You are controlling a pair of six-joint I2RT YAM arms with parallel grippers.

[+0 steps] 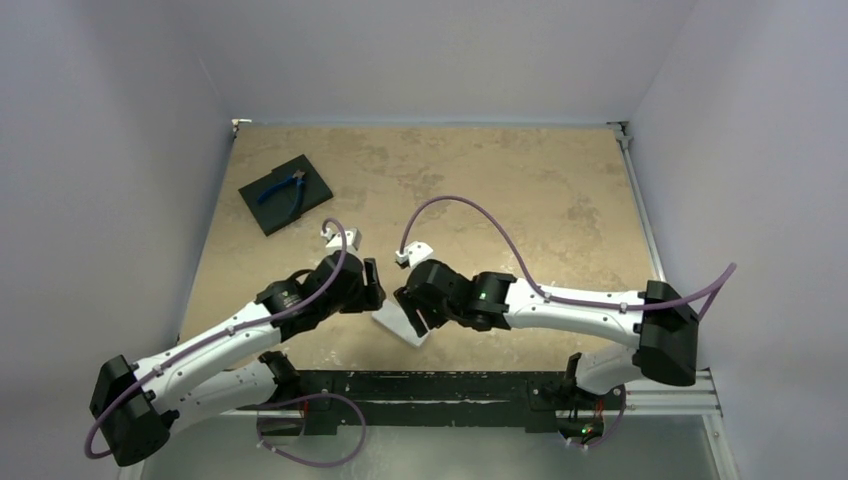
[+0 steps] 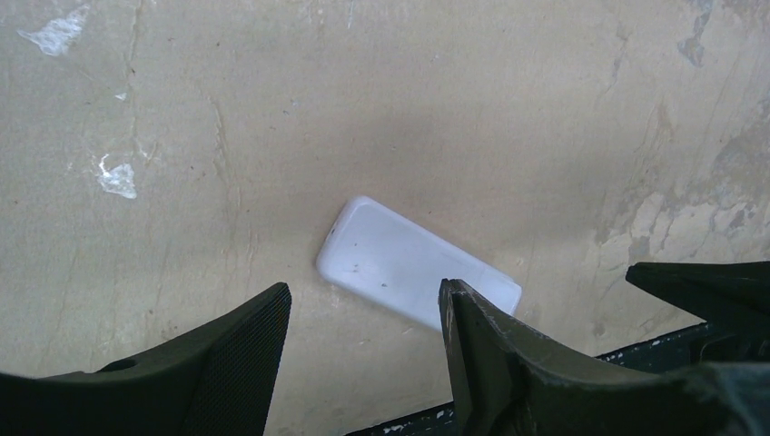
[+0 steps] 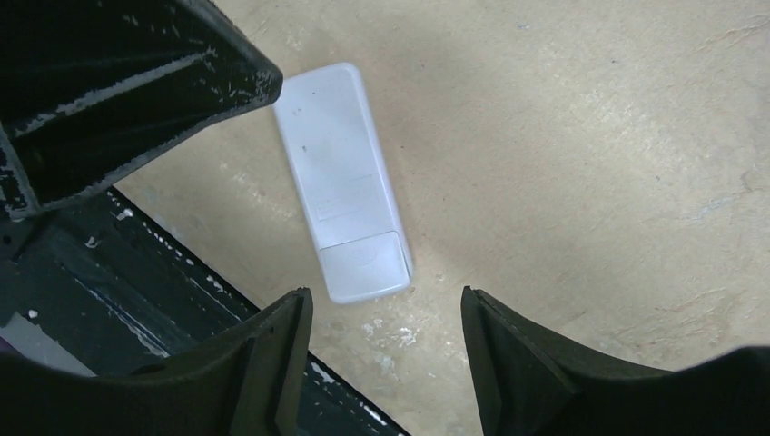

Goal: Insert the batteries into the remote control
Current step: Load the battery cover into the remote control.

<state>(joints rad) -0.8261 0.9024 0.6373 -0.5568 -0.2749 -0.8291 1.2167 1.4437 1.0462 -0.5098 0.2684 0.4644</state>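
Note:
The remote control point(image 1: 401, 326) lies with its plain white back up, near the table's front edge, between my two grippers. In the left wrist view the remote control point(image 2: 399, 263) lies just beyond my left gripper point(image 2: 365, 289), which is open and empty. From the right wrist, the remote control point(image 3: 340, 173) shows its battery cover end nearest my right gripper point(image 3: 383, 295), also open and empty. In the top view the left gripper point(image 1: 376, 284) and right gripper point(image 1: 408, 308) hover close together over the remote. The batteries are out of view.
A black square pad point(image 1: 312, 184) with blue-handled pliers point(image 1: 284, 187) lies at the back left. The black front rail point(image 1: 450, 385) runs just in front of the remote. The other arm's finger point(image 3: 136, 82) fills the right wrist view's top left.

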